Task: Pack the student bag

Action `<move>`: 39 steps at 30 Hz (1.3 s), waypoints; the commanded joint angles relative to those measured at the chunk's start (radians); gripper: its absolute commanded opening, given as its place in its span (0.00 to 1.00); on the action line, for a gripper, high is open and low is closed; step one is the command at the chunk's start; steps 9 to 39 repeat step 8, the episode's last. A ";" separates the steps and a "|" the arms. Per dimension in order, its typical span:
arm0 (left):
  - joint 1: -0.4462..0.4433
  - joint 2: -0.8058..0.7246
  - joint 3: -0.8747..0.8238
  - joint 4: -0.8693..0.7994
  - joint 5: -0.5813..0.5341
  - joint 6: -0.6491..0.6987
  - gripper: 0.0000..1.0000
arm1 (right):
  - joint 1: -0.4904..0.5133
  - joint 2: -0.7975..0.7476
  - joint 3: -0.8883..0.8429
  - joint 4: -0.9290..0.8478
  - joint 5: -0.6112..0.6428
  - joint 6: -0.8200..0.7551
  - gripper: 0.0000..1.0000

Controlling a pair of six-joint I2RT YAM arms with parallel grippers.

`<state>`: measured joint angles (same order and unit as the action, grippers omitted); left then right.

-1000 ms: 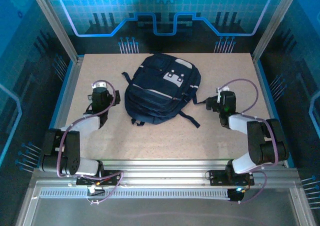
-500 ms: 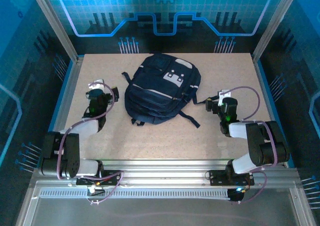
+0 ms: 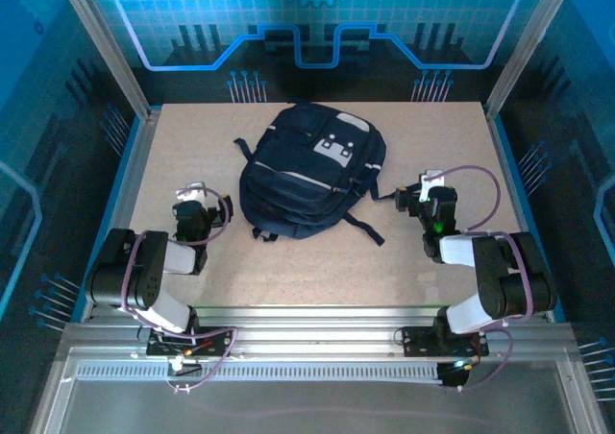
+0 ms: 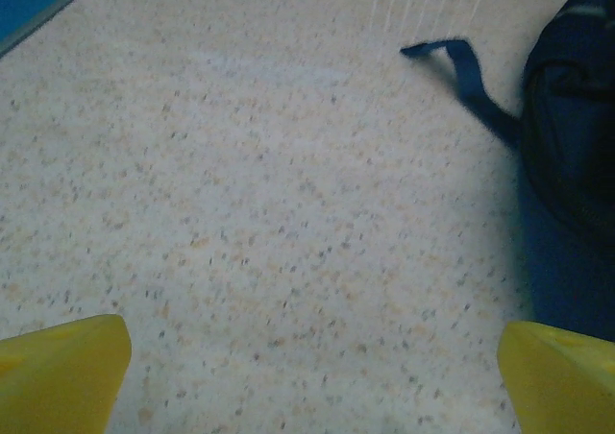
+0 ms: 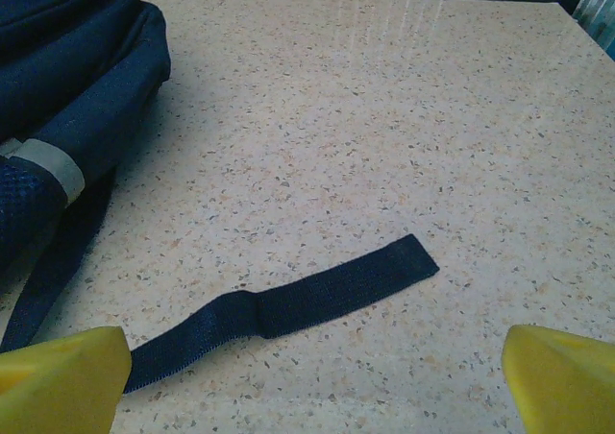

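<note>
Both arms are low over the table [image 3: 432,136], the left moving, the right waiting. The left gripper [image 3: 199,204] and the right gripper [image 3: 408,196] are wide open and hold nothing, one on each side of the backpack [image 3: 307,170], probably to reach its zips. It lies flat mid-table; the pockets look closed, the contents hidden.

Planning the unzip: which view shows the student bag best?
Top external: the whole student bag, pockets and patches facing up. Left wrist catches its side and one strap; right wrist a corner and a strap end.
</note>
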<state>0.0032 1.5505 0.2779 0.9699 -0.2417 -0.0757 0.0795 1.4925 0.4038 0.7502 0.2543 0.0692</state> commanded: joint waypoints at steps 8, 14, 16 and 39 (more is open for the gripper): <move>-0.015 -0.002 0.078 -0.005 0.013 0.036 0.99 | 0.016 0.008 0.002 0.053 0.029 -0.023 1.00; -0.015 -0.002 0.078 -0.005 0.013 0.036 0.99 | 0.016 0.008 0.002 0.053 0.029 -0.023 1.00; -0.015 -0.002 0.078 -0.005 0.013 0.036 0.99 | 0.016 0.008 0.002 0.053 0.029 -0.023 1.00; -0.015 -0.002 0.078 -0.005 0.013 0.036 0.99 | 0.016 0.008 0.002 0.053 0.029 -0.023 1.00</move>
